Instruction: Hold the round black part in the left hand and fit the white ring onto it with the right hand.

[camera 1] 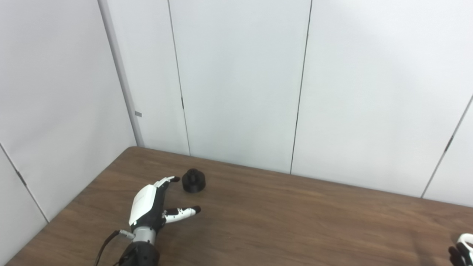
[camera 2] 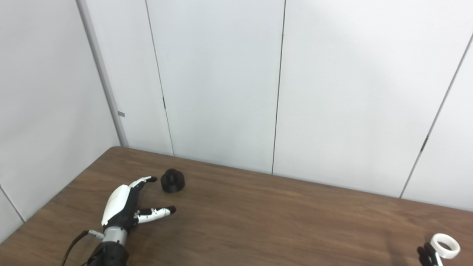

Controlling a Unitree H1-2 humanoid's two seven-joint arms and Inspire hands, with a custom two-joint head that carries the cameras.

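Observation:
The round black part [camera 1: 193, 180] stands on the brown table [camera 1: 281, 214] near the back left, with a small raised hub on top. My left hand [camera 1: 151, 203] lies just in front and to the left of it, open, fingers [camera 1: 168, 180] reaching toward the part but apart from it, thumb [camera 1: 183, 212] spread to the right. At the bottom right corner the white ring [camera 2: 445, 245] lies beside dark fingertips [camera 2: 426, 255] of my right hand [camera 2: 430, 256], which is mostly cut off by the frame edge.
White panel walls [camera 1: 236, 81] rise directly behind the table and along its left side. The table's back edge runs close behind the black part. A cable [camera 1: 107, 240] trails from my left wrist.

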